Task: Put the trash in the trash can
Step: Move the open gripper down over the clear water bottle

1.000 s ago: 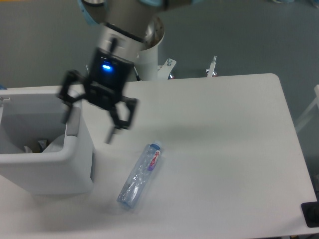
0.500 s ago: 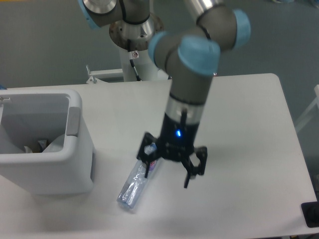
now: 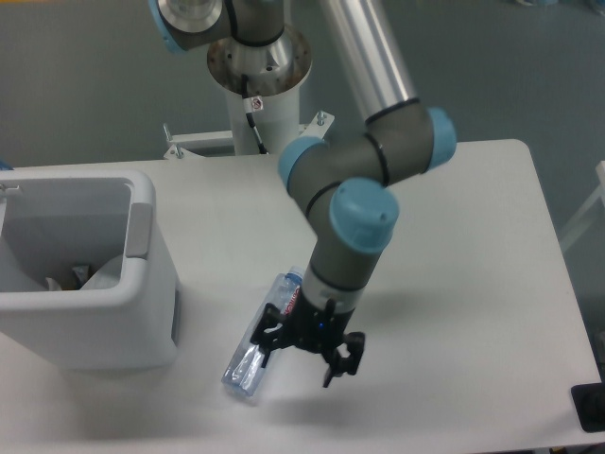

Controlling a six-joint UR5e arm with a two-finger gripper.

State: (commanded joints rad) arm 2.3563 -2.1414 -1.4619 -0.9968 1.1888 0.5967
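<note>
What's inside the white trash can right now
Inside the trash can, near the bottom, lies crumpled whitish trash with a darker scrap beside it. The near wall hides the rest of the floor, so anything else there can't be seen.

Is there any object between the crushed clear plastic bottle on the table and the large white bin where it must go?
Nothing visible stands between them. The crushed clear plastic bottle lies on the white table, right of the large white rectangular bin, with only bare tabletop between. The open two-finger gripper hangs at the bottle's right side, not on the bin side.
</note>
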